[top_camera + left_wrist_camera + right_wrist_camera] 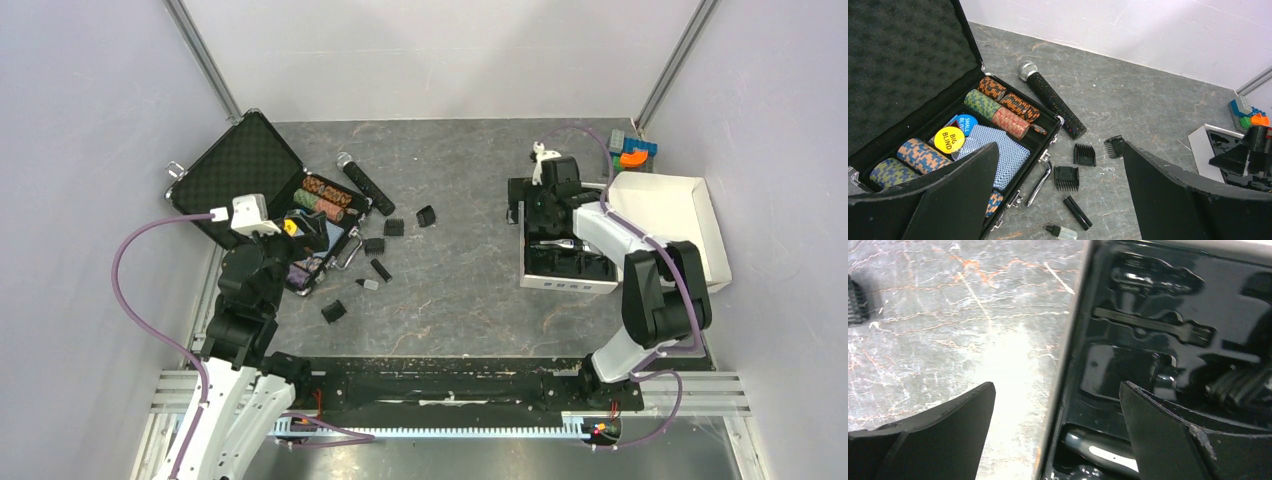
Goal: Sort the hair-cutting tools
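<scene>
Several black comb attachments lie loose on the grey table: three (1084, 154) (1066, 178) (1114, 146) to the right of my left gripper (1058, 145), and one (333, 311) nearer the arms. A black tube (1077, 212) and a small clear bottle (1062, 231) lie beside them. The left gripper (305, 233) hovers open and empty by the poker case edge. The right gripper (1057, 385) is open and empty over the left rim of the black moulded tray (565, 265). A silver-and-black hair clipper (1103, 452) rests in that tray. One comb (855, 300) shows at the far left.
An open black case (908, 65) holds poker chips (998, 107), cards and a yellow marker. A black microphone (1053, 105) lies beside it. A white box lid (670, 215) sits right of the tray, with coloured toy blocks (632, 150) behind.
</scene>
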You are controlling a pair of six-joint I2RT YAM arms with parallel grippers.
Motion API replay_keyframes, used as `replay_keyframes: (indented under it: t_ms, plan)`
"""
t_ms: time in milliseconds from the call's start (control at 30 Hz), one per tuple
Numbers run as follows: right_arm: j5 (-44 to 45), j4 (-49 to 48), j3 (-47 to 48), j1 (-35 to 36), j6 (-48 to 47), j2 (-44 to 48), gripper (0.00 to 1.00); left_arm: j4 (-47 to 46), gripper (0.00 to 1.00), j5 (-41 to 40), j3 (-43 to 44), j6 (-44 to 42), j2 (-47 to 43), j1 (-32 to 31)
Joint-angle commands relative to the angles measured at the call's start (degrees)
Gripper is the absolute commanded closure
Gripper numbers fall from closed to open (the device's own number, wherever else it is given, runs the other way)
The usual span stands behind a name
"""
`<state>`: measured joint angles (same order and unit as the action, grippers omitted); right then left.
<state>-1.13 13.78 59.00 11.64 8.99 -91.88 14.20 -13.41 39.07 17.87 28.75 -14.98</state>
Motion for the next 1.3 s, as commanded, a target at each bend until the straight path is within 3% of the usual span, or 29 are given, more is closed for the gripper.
replay_keyframes:
  t_ms: [0, 200, 400, 600, 833, 1000, 1133, 1267]
  plan:
    - [-4.06, -2.18, 4.18, 2.47, -3.16, -3.45, 0.02, -2.36, 0.0, 0.92, 0.23, 1.99, 0.13, -0.13]
    - [-6.45, -0.28, 5.26, 5.98, -6.49, -6.11, 0.02, -2.42, 0.0, 1.01, 0.13, 2.0, -0.09, -0.13]
    - [-6.5, 4.81, 1.44, 14.02, -12.44, -0.68, 0.02, -2.59, 0.0, 1.38, 0.15, 2.0, 0.03, -0.13]
    - [-7.42, 12.31, -6.6, 23.0, -14.61, 9.67, 0.02, -2.64, 0.0, 1.51, 0.05, 2.08, 0.09, -0.13]
    - [-2.22, 17.39, -12.07, 24.0, -9.34, 27.27, 0.02, -3.17, 0.0, 2.21, -0.04, 2.43, 0.61, -0.13]
    - [17.8, 18.72, -13.08, 19.38, 0.6, 36.77, 0.02, -3.17, 0.0, 2.32, -0.07, 2.42, 0.47, -0.13]
    - [18.81, 18.38, -16.45, 4.77, 6.36, 39.34, 0.02, -3.12, 0.0, 2.27, -0.13, 2.43, 0.18, -0.25]
    - [18.79, 13.77, -20.31, -3.29, 10.81, 40.22, 0.02, -2.86, 0.0, 2.07, -0.13, 2.39, -0.19, -0.22]
